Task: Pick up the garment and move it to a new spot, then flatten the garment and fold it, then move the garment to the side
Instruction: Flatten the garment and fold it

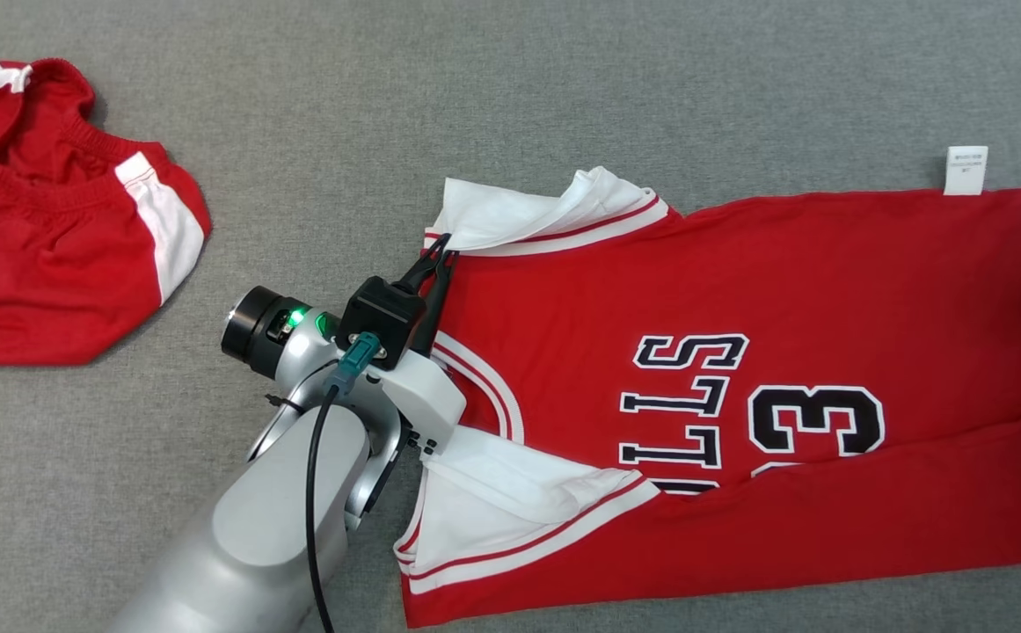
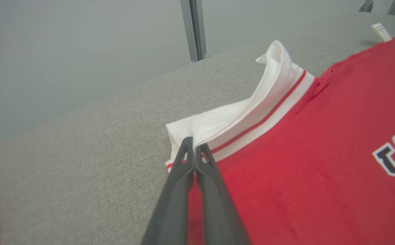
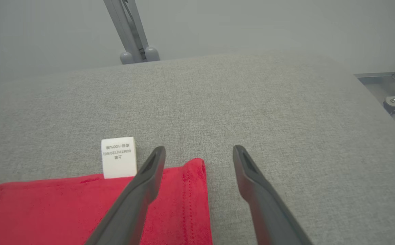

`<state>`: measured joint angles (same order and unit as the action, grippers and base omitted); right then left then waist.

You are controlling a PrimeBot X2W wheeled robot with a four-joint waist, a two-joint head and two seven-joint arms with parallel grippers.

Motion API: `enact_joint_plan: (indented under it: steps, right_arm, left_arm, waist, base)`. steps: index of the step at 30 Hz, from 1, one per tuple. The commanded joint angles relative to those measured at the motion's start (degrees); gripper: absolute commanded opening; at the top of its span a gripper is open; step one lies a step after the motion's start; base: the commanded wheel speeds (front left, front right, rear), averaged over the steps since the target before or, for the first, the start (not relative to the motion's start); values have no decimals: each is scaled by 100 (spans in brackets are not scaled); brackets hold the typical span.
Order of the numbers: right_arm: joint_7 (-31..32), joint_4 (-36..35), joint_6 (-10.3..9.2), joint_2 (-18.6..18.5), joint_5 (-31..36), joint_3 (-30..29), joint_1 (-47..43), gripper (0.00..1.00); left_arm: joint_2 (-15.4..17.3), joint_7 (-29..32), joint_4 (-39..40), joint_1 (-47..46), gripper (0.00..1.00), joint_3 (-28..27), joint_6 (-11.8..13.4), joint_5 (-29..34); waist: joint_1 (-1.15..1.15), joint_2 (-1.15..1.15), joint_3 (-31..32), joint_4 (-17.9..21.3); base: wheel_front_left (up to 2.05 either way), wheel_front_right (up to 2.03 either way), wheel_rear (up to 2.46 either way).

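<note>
Over on the grey table (image 1: pixel 475 105), head view, the jersey (image 1: pixel 739 290) lies spread out, one long side folded in. Left wrist: left gripper (image 2: pixel 194 148) pinched tight at the shoulder edge, can't tell if it's got cloth. Right wrist: right gripper (image 3: pixel 199 151) splayed over the hem corner. Rest of the folding plus moving it aside is left, I reckon.

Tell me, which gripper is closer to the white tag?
Right. The right gripper is open beside the tag at the jersey's hem; the left gripper is shut on a shoulder strap at the far end.
</note>
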<state>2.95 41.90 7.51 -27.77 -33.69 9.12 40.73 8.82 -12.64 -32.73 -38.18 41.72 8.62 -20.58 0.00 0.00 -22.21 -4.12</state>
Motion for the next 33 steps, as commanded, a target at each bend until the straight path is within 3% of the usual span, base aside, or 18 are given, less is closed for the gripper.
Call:
enact_joint_plan:
  steps: [1, 10, 21, 22, 23, 26, 33]
  right_arm:
    - [73, 161, -3, -143, -114, 137, 108, 100]
    - [161, 708, -3, -403, -449, 671, 493, 100]
    - [-61, 1108, -3, -442, -692, 1192, 742, 100]
    - [-99, 1145, -3, -450, -741, 1308, 783, 83]
    - [-102, 1162, -3, -460, -779, 1363, 801, 45]
    - [-178, 1172, -3, -487, -856, 1532, 845, 0]
    - [-629, 1132, -3, -627, -1041, 1870, 877, 0]
  left_arm:
    - [35, -8, 43, -88, 0, 19, -24, 29]
    - [116, 75, 209, -130, 0, 70, 28, 39]
    - [247, 200, 379, -109, 0, 122, 53, 1]
    - [261, 233, 417, -103, 0, 131, 63, -7]
    - [267, 236, 433, -99, 0, 132, 65, -9]
    - [288, 269, 476, -81, 0, 142, 86, -25]
    - [323, 300, 538, -6, 0, 116, 95, -136]
  waist:
    - [0, 0, -114, -132]
    - [0, 0, -292, -264]
    - [0, 0, -361, -276]
    - [0, 0, -374, -283]
    - [0, 0, -379, -286]
    - [0, 0, -389, -292]
    - [0, 0, -315, -297]
  base:
    - [0, 0, 0]
    - [0, 0, 0]
    - [0, 0, 0]
    - [0, 0, 0]
    - [0, 0, 0]
    - [0, 0, 0]
    - [0, 0, 0]
